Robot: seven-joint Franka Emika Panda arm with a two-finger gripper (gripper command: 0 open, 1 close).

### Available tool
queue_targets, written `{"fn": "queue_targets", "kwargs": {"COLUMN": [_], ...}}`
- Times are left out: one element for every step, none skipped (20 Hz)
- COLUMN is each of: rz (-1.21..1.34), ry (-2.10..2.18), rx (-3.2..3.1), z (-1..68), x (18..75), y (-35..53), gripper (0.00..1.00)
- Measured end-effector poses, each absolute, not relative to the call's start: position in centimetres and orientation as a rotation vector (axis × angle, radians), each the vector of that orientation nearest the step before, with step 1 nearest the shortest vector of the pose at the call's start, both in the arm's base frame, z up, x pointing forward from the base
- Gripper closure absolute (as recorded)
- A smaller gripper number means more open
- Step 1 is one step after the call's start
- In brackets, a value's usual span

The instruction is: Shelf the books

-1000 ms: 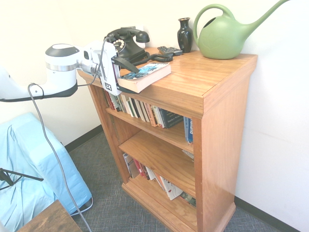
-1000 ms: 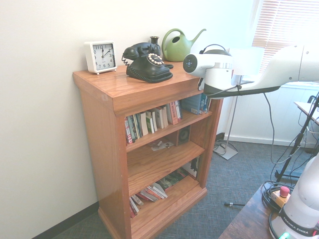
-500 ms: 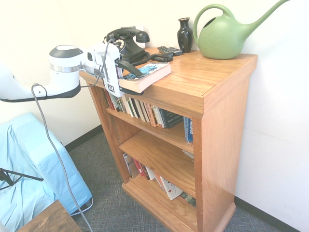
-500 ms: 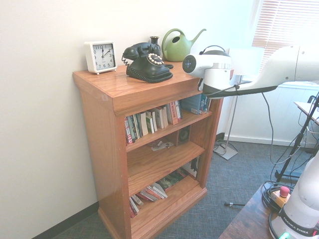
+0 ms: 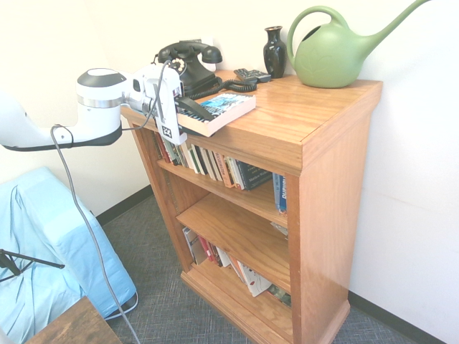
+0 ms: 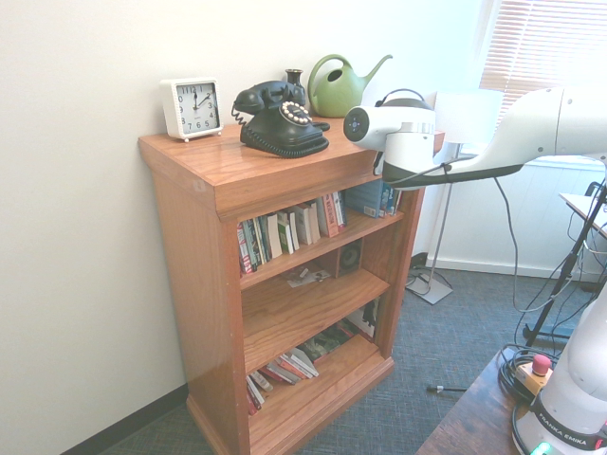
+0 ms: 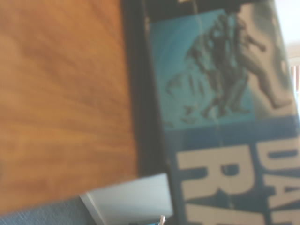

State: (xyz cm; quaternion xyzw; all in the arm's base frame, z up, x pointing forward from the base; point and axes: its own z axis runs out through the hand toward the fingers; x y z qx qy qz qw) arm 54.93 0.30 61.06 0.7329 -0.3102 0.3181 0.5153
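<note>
Since a second ago my pincer (image 5: 188, 109) went from wide open to closing on the thick blue-and-black paperback book (image 5: 219, 110), which lies upper left of centre on top of the honey-coloured wooden bookcase (image 5: 315, 136), near the black rotary telephone (image 5: 188, 63).

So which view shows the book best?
The first exterior view: the book lies flat on the shelf top, jutting out over the front edge, with the gripper at its near end. The wrist view shows only a blurred patch of cover. In the second exterior view the arm hides it.
</note>
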Motion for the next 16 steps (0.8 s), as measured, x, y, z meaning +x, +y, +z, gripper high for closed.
{"fn": "queue_targets", "kwargs": {"rz": [0.764, 0.765, 0.768, 0.77, 0.771, 0.772, 0.772, 0.772, 0.772, 0.771, 0.77, 0.768, 0.768, 0.768, 0.771, 0.777], "ry": [-0.745, -0.747, -0.75, -0.753, -0.756, -0.757, -0.758, -0.76, -0.762, -0.765, -0.772, -0.782, -0.799, -0.822, -0.851, -0.882], "rx": [1.759, 1.756, 1.755, 1.754, 1.753, 1.753, 1.753, 1.752, 1.752, 1.752, 1.753, 1.758, 1.769, 1.787, 1.813, 1.845], "z": [61.0, 61.2, 61.3, 61.5, 61.6, 61.6, 61.6, 61.7, 61.7, 61.7, 61.8, 62.0, 62.3, 62.8, 63.5, 64.2], "x": [55.0, 55.0, 55.0, 55.0, 55.0, 55.0, 55.0, 55.0, 55.0, 55.0, 54.9, 54.7, 54.4, 53.9, 53.2, 52.2], "y": [0.3, 0.3, 0.2, 0.2, 0.1, 0.1, 0.1, 0.1, 0.0, -0.1, -0.3, -0.4, -0.4, -0.3, 0.0, 0.5], "gripper": [1.0, 1.0, 1.0, 1.0, 1.0, 1.0, 1.0, 1.0, 1.0, 1.0, 1.0, 1.0, 1.0, 1.0, 1.0, 1.0]}}
